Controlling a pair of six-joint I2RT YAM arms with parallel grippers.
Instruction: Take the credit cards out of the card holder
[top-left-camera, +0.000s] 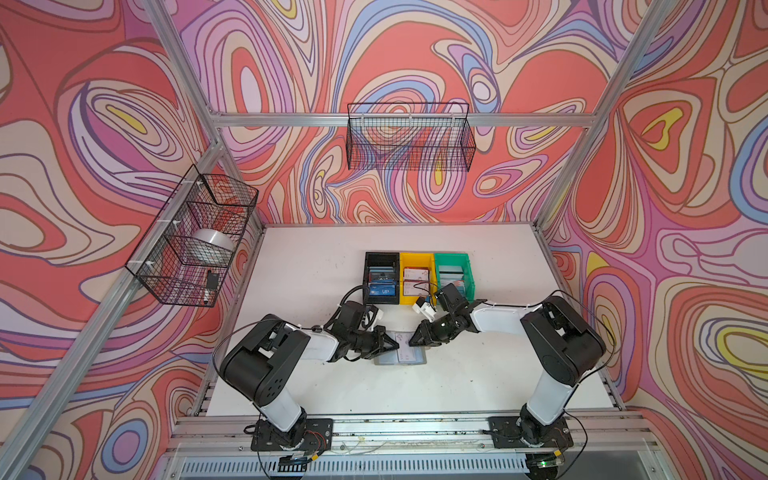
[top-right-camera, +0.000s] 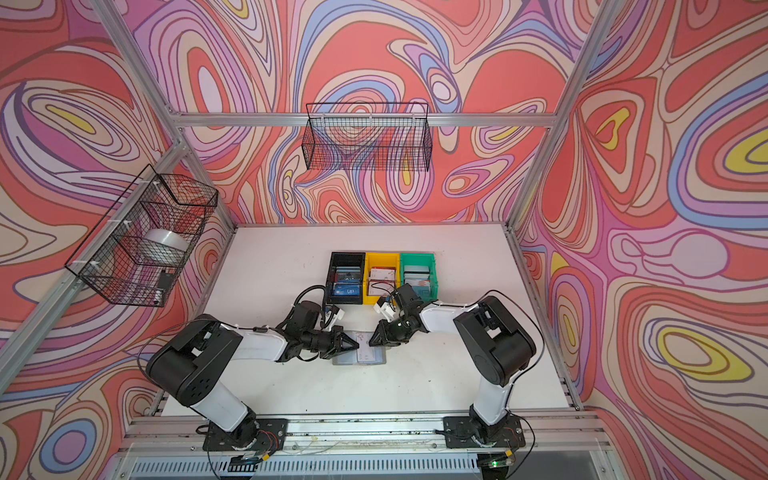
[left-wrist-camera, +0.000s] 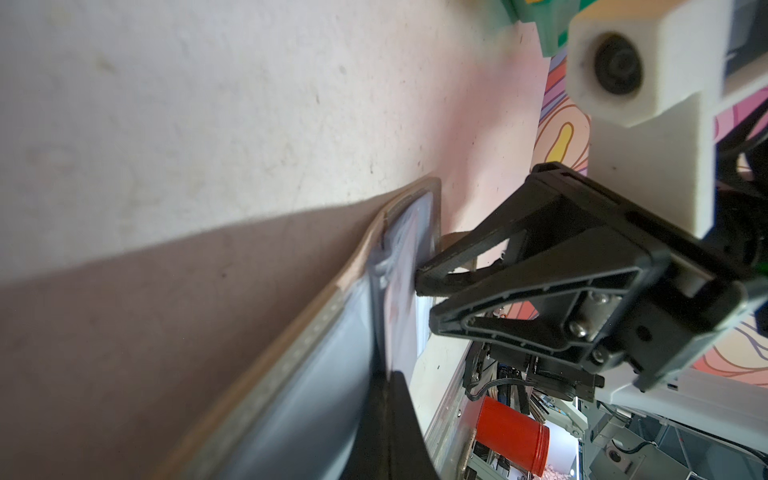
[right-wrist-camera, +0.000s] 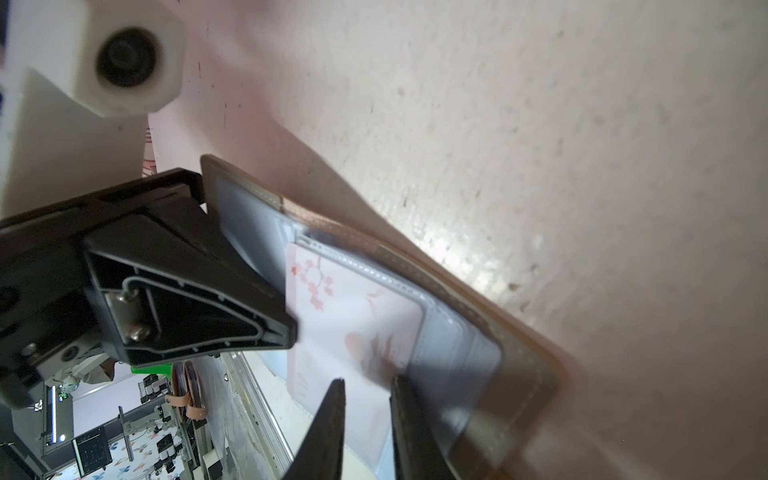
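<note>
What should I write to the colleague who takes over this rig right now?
Left gripper: shut, tip pressing on the open card holder.
Right gripper: jaws slightly apart at a white credit card's edge, no grip visible.
The holder lies on the table between both grippers; the card sits in its clear sleeve.
Done: holder opened. Left: pull the card out.

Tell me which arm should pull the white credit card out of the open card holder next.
Right. The right gripper has its jaws slightly apart over the white credit card; the left gripper is shut, its tip down on the card holder, probably steadying it.
</note>
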